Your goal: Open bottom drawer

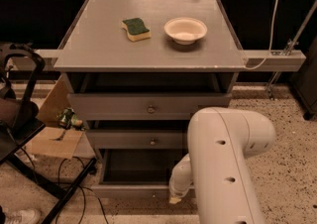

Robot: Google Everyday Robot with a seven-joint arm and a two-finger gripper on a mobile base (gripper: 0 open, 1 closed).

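Bottom drawer, lowest of three under the worktop, is seen pulled well out with its box interior exposed, so the opening is judged nearly done, while the gripper is placed at its front edge, and whether anything is gripped cannot be told.

The thick white arm fills the lower right of the view, its rounded upper link bent downward. A slimmer wrist reaches down and to the left from it, ending in the hand, low near the floor.
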